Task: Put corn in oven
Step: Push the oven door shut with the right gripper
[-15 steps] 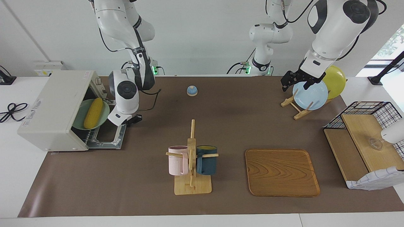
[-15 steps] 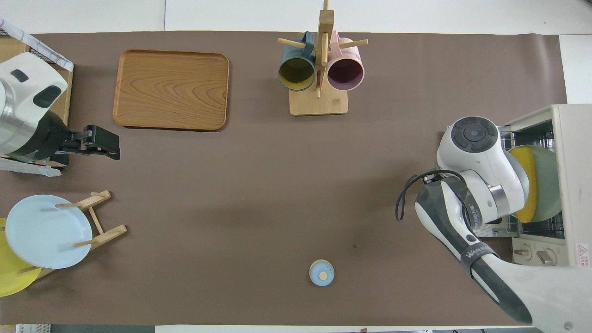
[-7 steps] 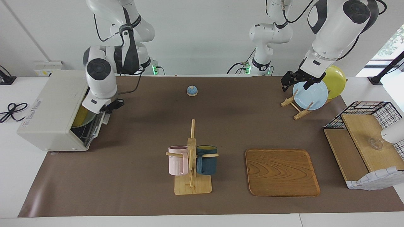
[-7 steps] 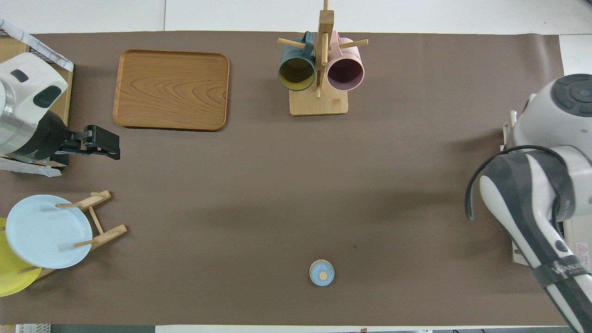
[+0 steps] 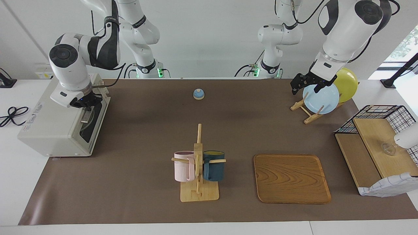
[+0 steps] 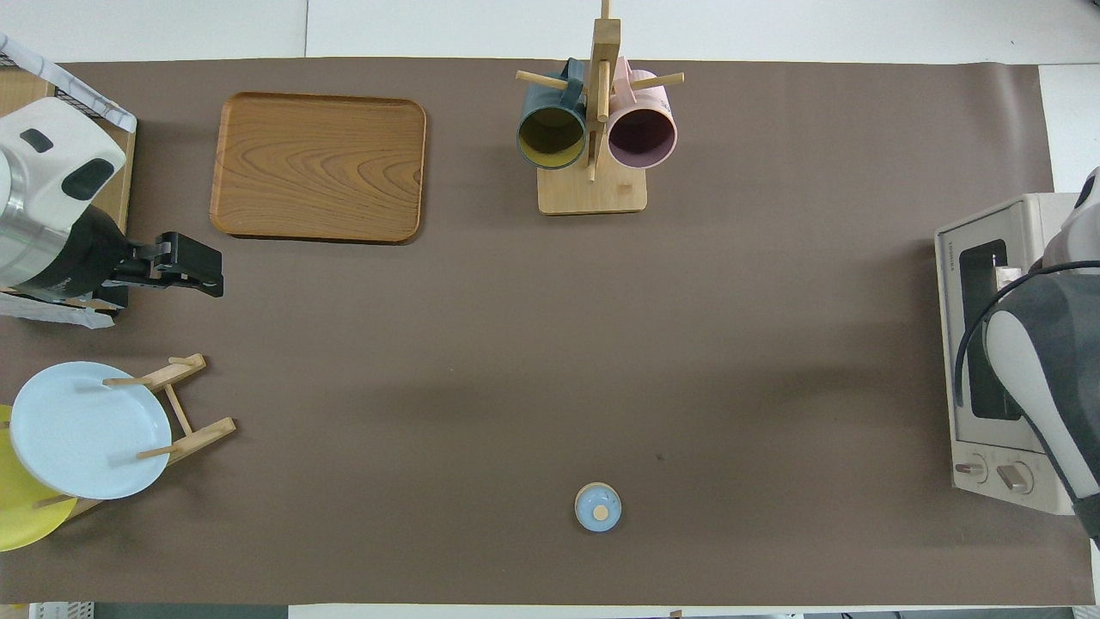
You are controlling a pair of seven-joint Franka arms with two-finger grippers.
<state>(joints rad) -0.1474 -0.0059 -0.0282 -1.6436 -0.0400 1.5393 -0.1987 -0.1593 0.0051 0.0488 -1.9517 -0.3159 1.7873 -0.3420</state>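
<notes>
The off-white oven [image 5: 54, 122] stands at the right arm's end of the table with its dark glass door [image 5: 95, 121] shut. It also shows in the overhead view [image 6: 952, 344]. The corn is hidden inside it. My right gripper [image 5: 86, 101] is at the top edge of the door, by the handle. In the overhead view that arm covers it. My left gripper [image 5: 307, 86] is open and empty. It hangs over the plate rack at the left arm's end and waits; it also shows in the overhead view [image 6: 191, 271].
A mug rack [image 5: 198, 169] with a pink and a dark blue mug stands mid-table, a wooden tray [image 5: 291, 178] beside it. A rack holds a light blue plate [image 5: 321, 98] and a yellow plate [image 5: 347, 83]. A small blue knob-lidded piece [image 5: 198, 94] and a wire shelf [image 5: 375, 143] are also here.
The oven door has gone from lying open, with the corn on a green plate showing inside, to shut. My right gripper rose with it to the door's top. The left arm has not moved.
</notes>
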